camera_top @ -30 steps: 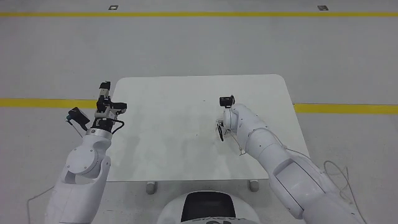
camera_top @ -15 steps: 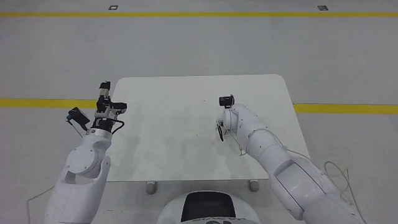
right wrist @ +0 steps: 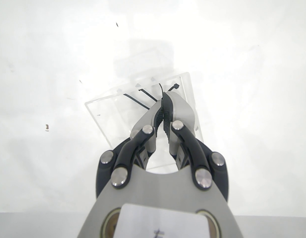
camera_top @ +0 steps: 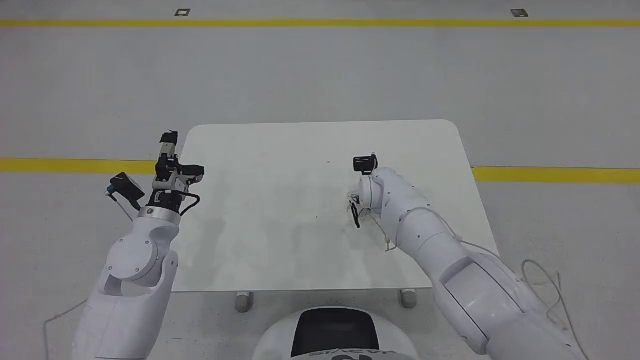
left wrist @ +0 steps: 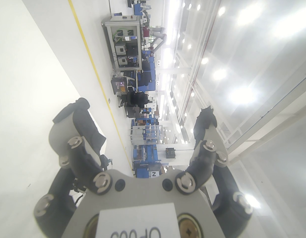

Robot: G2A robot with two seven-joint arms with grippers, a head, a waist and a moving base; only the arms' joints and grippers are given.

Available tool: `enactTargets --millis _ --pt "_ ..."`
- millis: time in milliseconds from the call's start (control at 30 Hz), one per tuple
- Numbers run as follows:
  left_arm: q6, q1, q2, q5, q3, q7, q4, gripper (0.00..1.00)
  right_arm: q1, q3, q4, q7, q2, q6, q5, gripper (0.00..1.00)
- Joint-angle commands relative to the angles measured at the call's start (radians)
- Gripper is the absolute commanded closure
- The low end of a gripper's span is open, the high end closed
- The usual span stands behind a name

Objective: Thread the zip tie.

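Note:
A thin black zip tie (right wrist: pixel 145 97) lies across a clear acrylic block (right wrist: pixel 110 115) on the white table (camera_top: pixel 280 200). My right gripper (right wrist: pixel 161 97) is shut on the zip tie over the block, its tips meeting where the strands cross; the tie's head (right wrist: pixel 176 86) sticks out just past them. From above, the right gripper (camera_top: pixel 354 212) points down at the table right of centre, and the zip tie (camera_top: pixel 353 222) can't be made out. My left gripper (left wrist: pixel 145 111) is open and holds nothing, raised at the table's left edge (camera_top: pixel 170 155) and aimed across the hall.
The table's far half and middle are bare white surface. A few small dark specks (right wrist: pixel 46 127) lie on the tabletop near the block. Grey floor with yellow lines (camera_top: pixel 320 23) surrounds the table.

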Motion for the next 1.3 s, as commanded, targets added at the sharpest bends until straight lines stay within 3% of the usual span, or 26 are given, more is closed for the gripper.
enactTargets --millis 0,300,667,800,1000,1267 --pt "0.0 0.0 0.0 0.0 0.0 0.0 0.0 0.0 -0.001 0.001 -0.001 -0.001 -0.001 0.0 -0.001 1.0" --pt "0.0 0.0 0.0 0.0 0.0 0.0 0.0 0.0 -0.016 0.013 -0.05 -0.01 0.008 -0.001 -0.013 1.0" --pt "0.0 0.0 0.0 0.0 0.0 0.0 0.0 0.0 -0.097 0.068 -0.221 0.033 0.054 0.0 -0.077 1.0" --pt "0.0 0.0 0.0 0.0 0.0 0.0 0.0 0.0 -0.116 0.084 -0.253 0.058 0.063 0.0 -0.097 0.87" --pt "0.0 0.0 0.0 0.0 0.0 0.0 0.0 0.0 -0.127 0.095 -0.266 0.077 0.066 0.0 -0.12 0.86" --pt "0.0 0.0 0.0 0.0 0.0 0.0 0.0 0.0 -0.114 0.097 -0.223 0.083 0.055 0.0 -0.13 0.87"
